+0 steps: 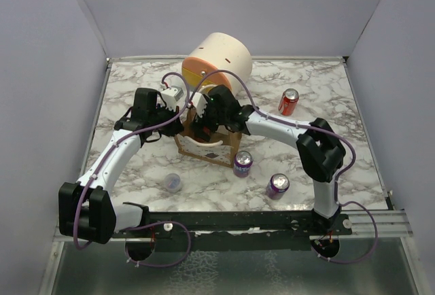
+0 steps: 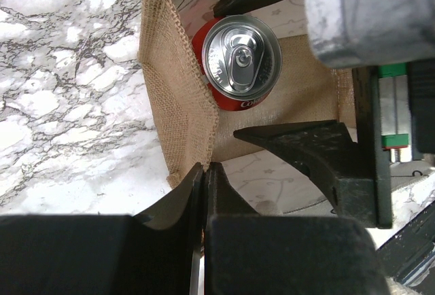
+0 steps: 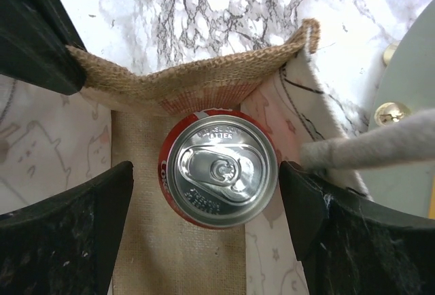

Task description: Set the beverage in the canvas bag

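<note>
The canvas bag [image 1: 219, 149] stands open mid-table, tan burlap with a white printed lining. A red cola can [image 3: 219, 169] stands upright inside it against the burlap end wall, and also shows in the left wrist view [image 2: 241, 60]. My right gripper [image 3: 206, 172] hangs over the bag mouth [image 1: 205, 124], open, with one finger [image 3: 95, 206] on each side of the can and small gaps to it. My left gripper [image 2: 204, 172] is shut on the top edge of the bag's burlap side wall [image 2: 178, 98], at the bag's left side [image 1: 183, 119]. The top view hides the can.
A large cream cylinder [image 1: 219, 60] with orange drawers stands just behind the bag. A second red can [image 1: 289, 102] stands at the right. Two purple cans [image 1: 242, 163] [image 1: 278, 185] stand in front right of the bag. A small lilac cup [image 1: 172, 182] is front left. A white handle [image 3: 370, 145] crosses by my right finger.
</note>
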